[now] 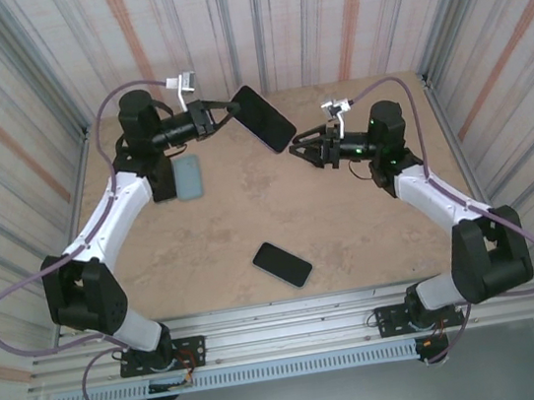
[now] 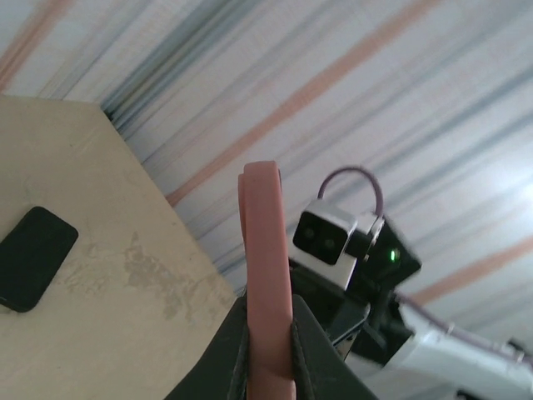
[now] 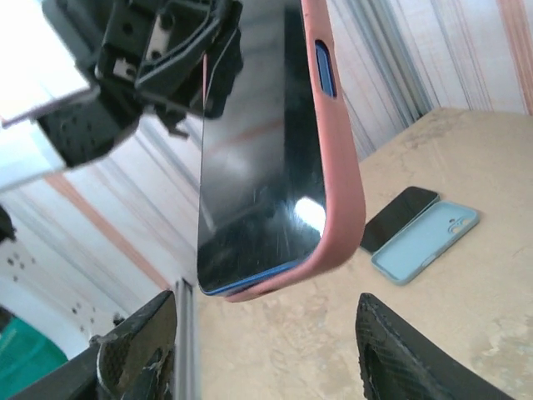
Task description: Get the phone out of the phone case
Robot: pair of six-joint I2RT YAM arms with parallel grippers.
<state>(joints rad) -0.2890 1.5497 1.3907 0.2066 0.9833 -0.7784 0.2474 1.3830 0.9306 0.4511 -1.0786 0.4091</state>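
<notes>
Left gripper: clenched on the phone, case on, up off the tabletop.
Right gripper: jaws wide apart, you're just off the phone's free end.
Long axis: at a slant to those waiting jaws.

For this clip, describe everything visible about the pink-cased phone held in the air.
The pink-cased phone is a dark, glossy slab with its screen off and faint scratches. It sits in a matte salmon-pink case that looks rubbery. A blue side button shows through a cutout, and a thin blue edge shows at one corner. It hangs tilted above the table, with the left gripper clamped on one end. The right gripper stands open near the free end, apparently not touching it.
</notes>
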